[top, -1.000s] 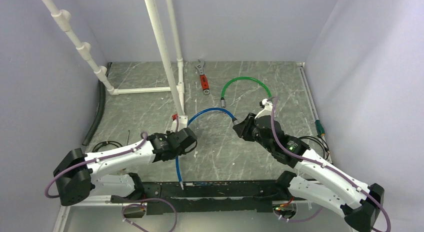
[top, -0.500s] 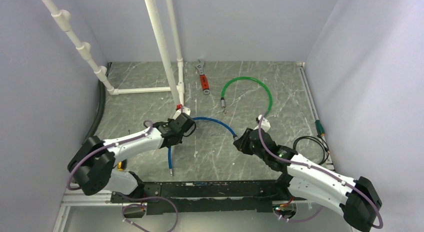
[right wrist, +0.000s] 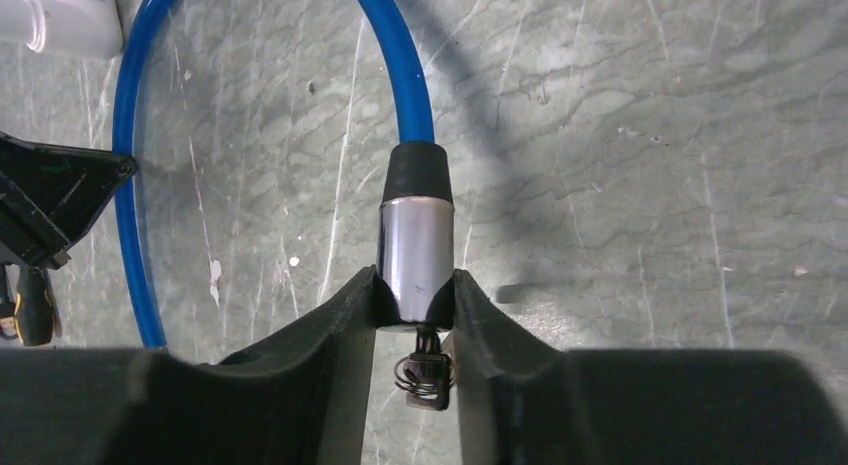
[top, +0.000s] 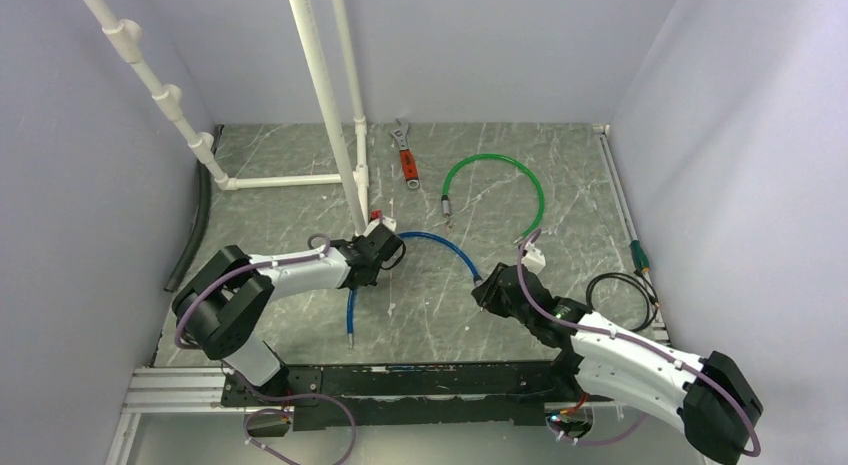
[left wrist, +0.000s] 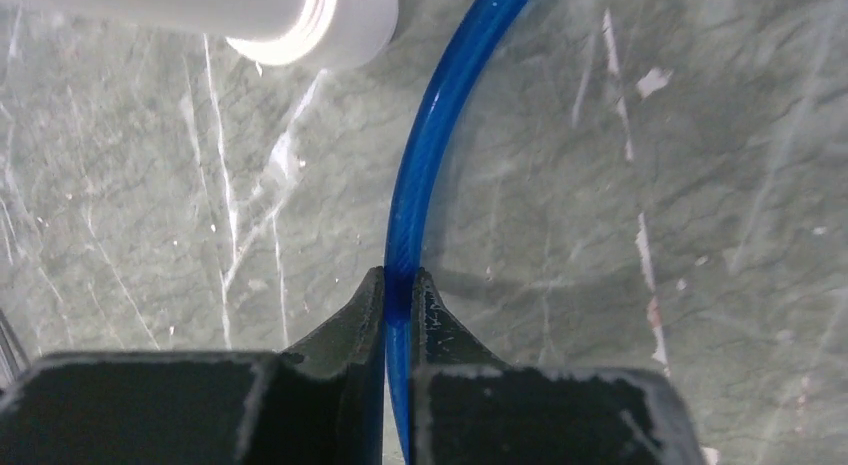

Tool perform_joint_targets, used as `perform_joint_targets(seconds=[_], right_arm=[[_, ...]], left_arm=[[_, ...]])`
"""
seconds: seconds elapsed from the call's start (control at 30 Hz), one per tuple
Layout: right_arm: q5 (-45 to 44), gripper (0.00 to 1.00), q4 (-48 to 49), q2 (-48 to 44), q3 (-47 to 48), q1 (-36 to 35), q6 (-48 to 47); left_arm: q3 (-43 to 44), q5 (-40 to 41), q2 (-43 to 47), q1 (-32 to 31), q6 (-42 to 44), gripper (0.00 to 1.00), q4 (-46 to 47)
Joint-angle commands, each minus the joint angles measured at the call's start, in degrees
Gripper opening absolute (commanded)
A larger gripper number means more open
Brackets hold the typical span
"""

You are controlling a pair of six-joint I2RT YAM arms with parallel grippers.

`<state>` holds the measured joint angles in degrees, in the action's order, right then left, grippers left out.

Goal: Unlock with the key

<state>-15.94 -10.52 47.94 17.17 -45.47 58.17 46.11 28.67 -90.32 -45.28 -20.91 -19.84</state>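
Note:
The blue cable point(top: 440, 247) arcs across the floor between my two grippers. My left gripper point(top: 386, 248) is shut on the cable's blue sheath, seen pinched between the fingertips in the left wrist view point(left wrist: 400, 282). My right gripper point(top: 482, 288) is shut on the cable's silver lock cylinder point(right wrist: 415, 250). The small key point(right wrist: 428, 370), with a wire ring, sticks out of the cylinder's end between the fingers of the right gripper point(right wrist: 415, 288). The cable's other end point(top: 350, 335) lies free on the floor.
White pipes point(top: 320, 85) stand at the back left, with a pipe foot point(left wrist: 300, 15) just beyond my left gripper. A green cable loop point(top: 500, 163) and a red-handled wrench point(top: 406, 160) lie farther back. A black hose point(top: 195, 225) runs along the left wall. Black wire point(top: 630, 285) lies at the right.
My left gripper has moved away toward the pipe foot, holding the blue cable. My right gripper has pulled back toward the near edge with the lock end. The cable's free end slid away from the front rail.

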Motion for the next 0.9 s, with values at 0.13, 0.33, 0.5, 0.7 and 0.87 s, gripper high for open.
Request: perform_joint_targets(seconds=[0.13,0.33,0.5,0.7,0.87], right_arm=[[-3.07,0.79,-5.5,-4.63,2.38,0.48,0.52],[-5.5,0.92,-11.95,-7.91,6.58,0.48,-0.92],[-10.66,0.96,-18.65,-9.58,13.87,0.47,-4.7],[-8.76,0.98,-15.46,-12.03,20.42,0.52,-17.02],[-4.83,1.0,-10.33,-11.61,23.34,0.47,-24.25]], left_arm=[[3.4,-3.01,3.41,0.1,2.52,0.52,3.17],[2.6,-5.43,11.78,0.03,2.04,0.84,1.47],[3.54,-7.22,20.47,0.01,1.31,0.92,-3.44],[3.56,-8.19,32.9,-0.81,-0.38,0.94,-8.33],[8.39,-5.03,41.64,-0.94,-5.43,0.99,-18.55]])
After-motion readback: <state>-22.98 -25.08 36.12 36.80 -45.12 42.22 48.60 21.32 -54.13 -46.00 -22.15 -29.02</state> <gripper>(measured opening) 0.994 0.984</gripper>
